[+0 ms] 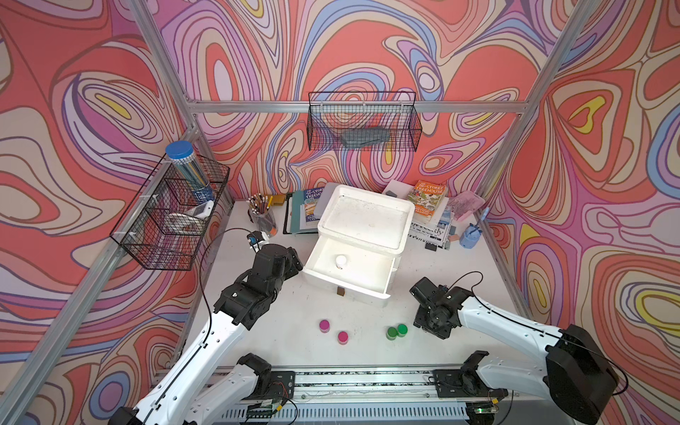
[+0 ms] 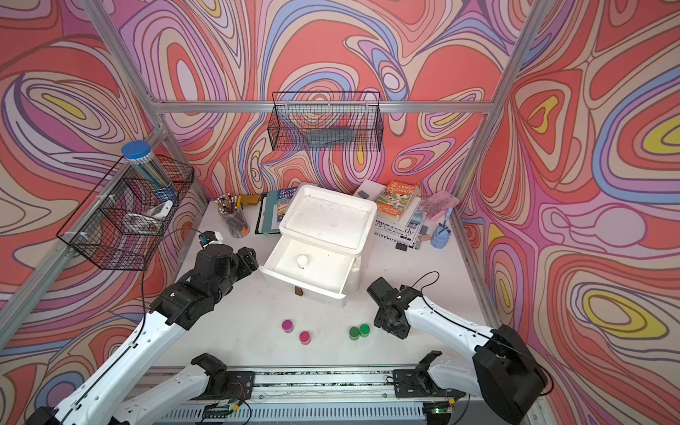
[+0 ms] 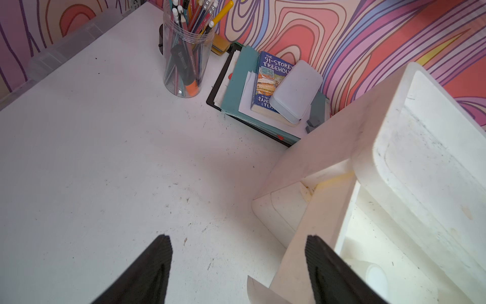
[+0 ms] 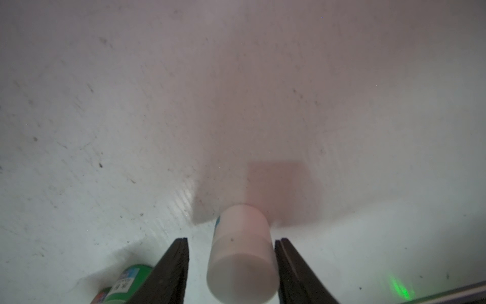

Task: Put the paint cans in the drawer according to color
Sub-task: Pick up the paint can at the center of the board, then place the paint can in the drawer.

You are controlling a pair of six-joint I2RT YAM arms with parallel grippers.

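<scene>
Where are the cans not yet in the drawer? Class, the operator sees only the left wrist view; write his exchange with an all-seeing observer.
Observer: Two pink cans stand apart on the table, before the drawer.
Operator: And the green?
Observer: Two green cans, side by side, right of the pink.
Operator: What is the right gripper doing?
Observer: The right gripper straddles a white can; a gap shows on one side.
</scene>
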